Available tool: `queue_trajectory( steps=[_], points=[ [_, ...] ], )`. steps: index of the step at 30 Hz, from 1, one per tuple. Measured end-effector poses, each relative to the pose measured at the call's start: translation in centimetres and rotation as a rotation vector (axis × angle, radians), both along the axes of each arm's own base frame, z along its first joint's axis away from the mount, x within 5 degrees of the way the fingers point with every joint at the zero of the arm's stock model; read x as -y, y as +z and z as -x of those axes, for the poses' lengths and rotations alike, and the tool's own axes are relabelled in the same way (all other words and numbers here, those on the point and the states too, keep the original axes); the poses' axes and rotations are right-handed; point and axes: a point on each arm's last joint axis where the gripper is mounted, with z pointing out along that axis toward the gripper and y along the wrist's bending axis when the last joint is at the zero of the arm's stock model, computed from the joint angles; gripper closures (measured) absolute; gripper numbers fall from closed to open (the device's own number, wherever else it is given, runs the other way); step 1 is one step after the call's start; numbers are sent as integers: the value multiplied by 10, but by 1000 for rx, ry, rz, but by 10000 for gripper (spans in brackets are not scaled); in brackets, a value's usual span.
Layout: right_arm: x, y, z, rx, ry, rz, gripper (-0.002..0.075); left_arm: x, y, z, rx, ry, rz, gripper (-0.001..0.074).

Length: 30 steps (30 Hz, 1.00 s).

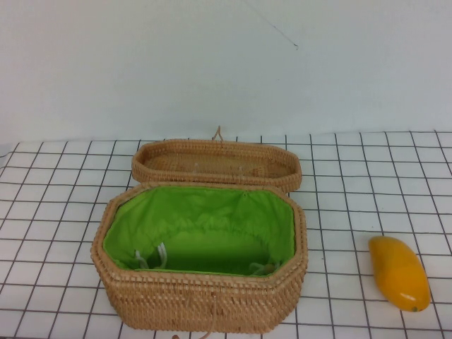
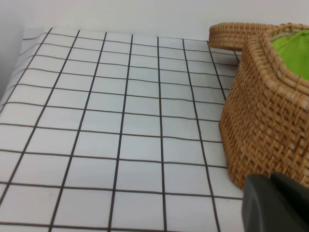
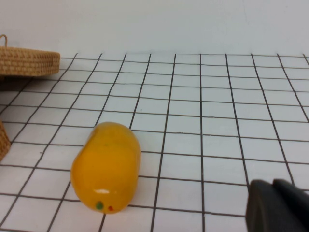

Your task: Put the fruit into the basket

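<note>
The yellow-orange fruit (image 1: 399, 272) lies on the gridded table at the front right, to the right of the basket and apart from it. The tan wicker basket (image 1: 201, 300) stands open at the front centre, its green lining (image 1: 201, 226) empty; its shallow lid (image 1: 215, 164) lies behind it. Neither arm shows in the high view. My left gripper (image 2: 271, 177) is shut and empty, low over the table close to the basket's left wall (image 2: 265, 111). My right gripper (image 3: 273, 182) is shut and empty, a short way from the fruit (image 3: 107, 166).
A white cloth with a black grid (image 1: 367, 183) covers the table, with a plain white wall behind. The lid's end (image 3: 26, 60) shows in the right wrist view beyond the fruit, and it also shows in the left wrist view (image 2: 231, 36).
</note>
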Motion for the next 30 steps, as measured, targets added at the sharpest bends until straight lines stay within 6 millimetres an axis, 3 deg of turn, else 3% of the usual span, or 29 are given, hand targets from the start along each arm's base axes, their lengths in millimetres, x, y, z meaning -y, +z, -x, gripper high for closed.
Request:
queue_trajectory(
  steps=[7,22,26,30],
  points=[
    [0,3,-1,35,1,33,729,0,0,0,2,0,0,734],
    [-1,48,2,527,14,38,729,0,0,0,2,0,0,734],
    [1,64,9,716,4,-88,729,0,0,0,2,0,0,734],
    [8,76,12,730,-50,-264,729,0,0,0,2,0,0,734]
  ],
)
